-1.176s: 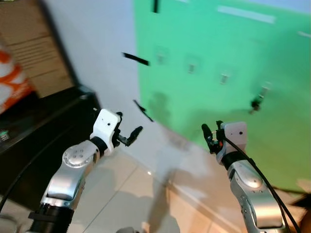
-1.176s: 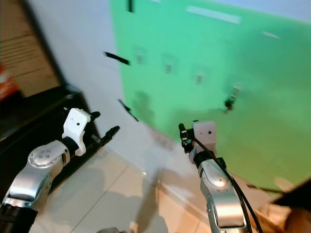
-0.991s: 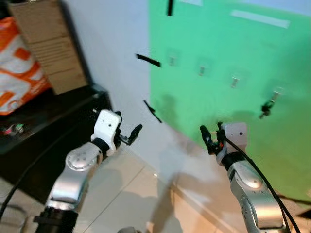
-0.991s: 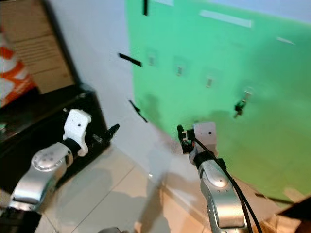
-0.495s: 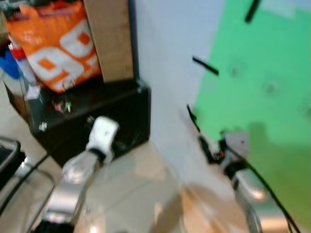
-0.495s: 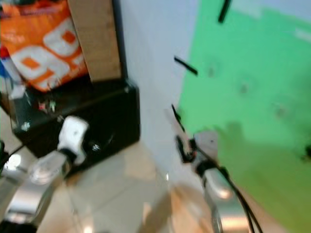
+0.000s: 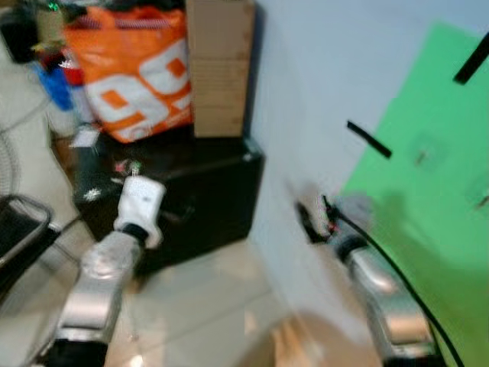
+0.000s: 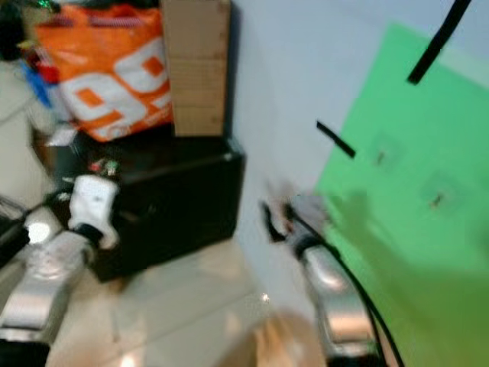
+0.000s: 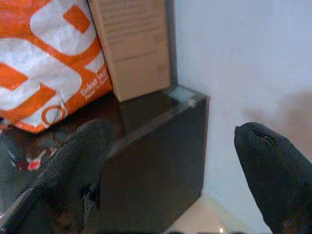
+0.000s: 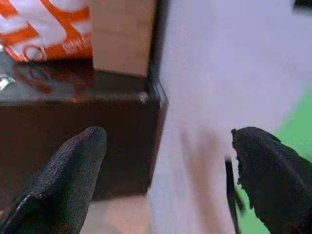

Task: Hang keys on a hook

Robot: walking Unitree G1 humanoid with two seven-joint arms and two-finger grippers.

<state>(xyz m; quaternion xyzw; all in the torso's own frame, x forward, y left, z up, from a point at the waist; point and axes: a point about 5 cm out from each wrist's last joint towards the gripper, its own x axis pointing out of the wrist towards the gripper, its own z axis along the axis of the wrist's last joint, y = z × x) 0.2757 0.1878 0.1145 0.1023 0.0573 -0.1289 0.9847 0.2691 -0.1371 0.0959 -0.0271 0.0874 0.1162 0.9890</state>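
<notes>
The picture is blurred. A green board [image 7: 428, 199] hangs on the white wall at the right, with small hooks [image 8: 380, 158] on it. My left gripper [image 9: 180, 141] is open and empty, held in front of a black cabinet [image 7: 214, 191]. My right gripper [image 10: 165, 141] is also open and empty, close to the wall near the board's left edge. Small coloured items [image 7: 126, 166] lie on the cabinet top; I cannot tell whether they are keys.
An orange and white bag [image 7: 137, 73] and a tall cardboard box [image 7: 220, 69] stand on the cabinet against the wall. A dark chair-like frame [image 7: 19, 229] is at the far left. Black tape strips [image 7: 368, 139] mark the wall and board. Pale tiled floor [image 7: 206, 306] lies below.
The whole view has swung to the left: the green board slid to the right edge and the cabinet, bag and box came to the middle. Both arms keep their raised pose.
</notes>
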